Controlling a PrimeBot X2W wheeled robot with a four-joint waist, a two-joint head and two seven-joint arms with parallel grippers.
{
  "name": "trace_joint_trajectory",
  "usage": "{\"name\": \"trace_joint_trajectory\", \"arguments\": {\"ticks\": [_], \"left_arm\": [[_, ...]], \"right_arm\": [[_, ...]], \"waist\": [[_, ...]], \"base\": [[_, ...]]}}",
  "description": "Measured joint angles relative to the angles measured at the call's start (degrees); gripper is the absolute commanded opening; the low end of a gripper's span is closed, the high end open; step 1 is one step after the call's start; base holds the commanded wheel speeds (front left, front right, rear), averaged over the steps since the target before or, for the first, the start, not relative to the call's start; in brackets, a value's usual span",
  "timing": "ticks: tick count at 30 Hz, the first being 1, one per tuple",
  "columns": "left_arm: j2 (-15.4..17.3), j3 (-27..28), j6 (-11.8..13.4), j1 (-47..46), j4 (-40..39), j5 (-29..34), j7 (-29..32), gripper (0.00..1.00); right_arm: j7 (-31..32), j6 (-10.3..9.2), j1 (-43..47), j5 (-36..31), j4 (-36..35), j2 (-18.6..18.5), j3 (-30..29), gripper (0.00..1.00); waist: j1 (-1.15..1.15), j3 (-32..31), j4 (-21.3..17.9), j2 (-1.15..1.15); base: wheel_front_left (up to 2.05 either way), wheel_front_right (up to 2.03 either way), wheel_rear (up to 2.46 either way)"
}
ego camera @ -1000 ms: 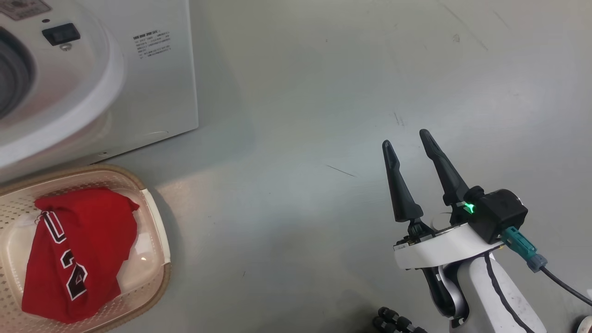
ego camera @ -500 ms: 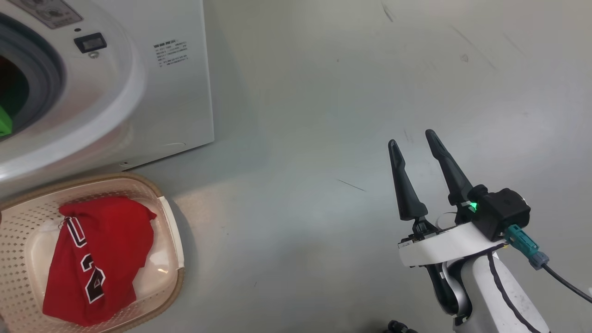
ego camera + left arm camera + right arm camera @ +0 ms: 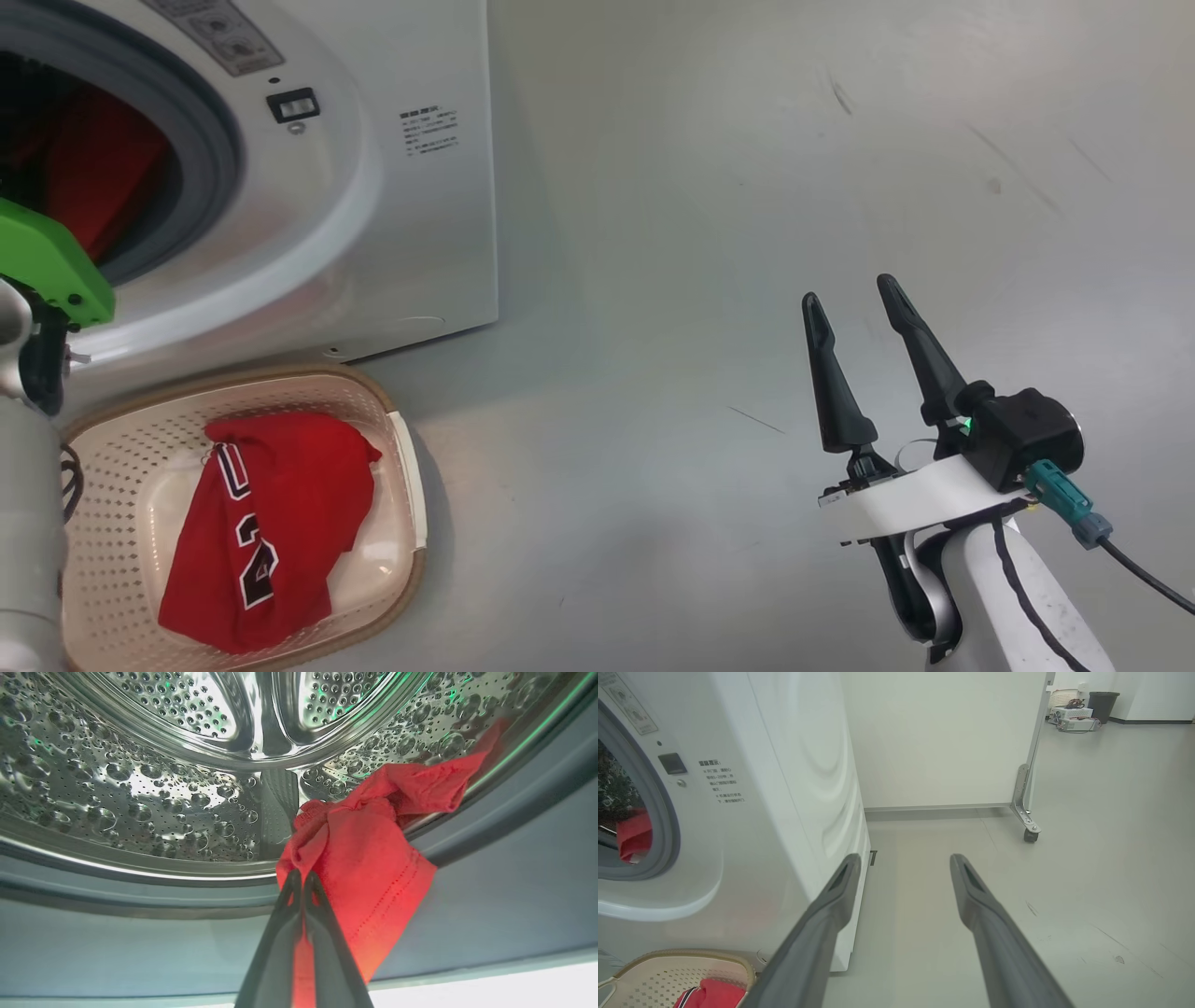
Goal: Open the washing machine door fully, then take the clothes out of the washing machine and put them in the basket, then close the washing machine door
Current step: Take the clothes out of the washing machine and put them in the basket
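Note:
The white washing machine (image 3: 411,233) stands at the upper left with its mouth uncovered; the washing machine door is out of view. Inside the dimpled steel drum (image 3: 140,788), my left gripper (image 3: 301,877) is shut on a red garment (image 3: 369,858) that hangs over the grey gasket (image 3: 514,826). That same garment (image 3: 103,177) shows red in the machine's mouth. A red jersey with numbers (image 3: 271,523) lies in the cream basket (image 3: 280,375) on the floor before the machine. My right gripper (image 3: 848,291) stands open and holds nothing, over bare floor to the right.
The green part of my left arm (image 3: 47,261) reaches into the machine's mouth. A white partition on castors (image 3: 1029,812) stands behind the machine's right side. A dark bin (image 3: 1101,704) sits far off. Grey floor spreads to the right.
The head camera has swung, so the machine and the basket sit further right and the drum mouth with the red garment and my left arm's green part has come into view. The right gripper stays open.

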Motion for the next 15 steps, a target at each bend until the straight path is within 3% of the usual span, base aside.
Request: {"name": "trace_joint_trajectory", "arguments": {"ticks": [15], "left_arm": [[-1.76, -2.32, -0.49, 5.47, 0.33, -0.34, -9.66, 0.00]], "right_arm": [[0.00, 0.79, 2.27, -0.92, 1.54, -0.68, -0.84, 1.00]], "waist": [[0.00, -5.74, 6.00, 0.00]], "base": [[0.00, 0.00, 0.00]]}}
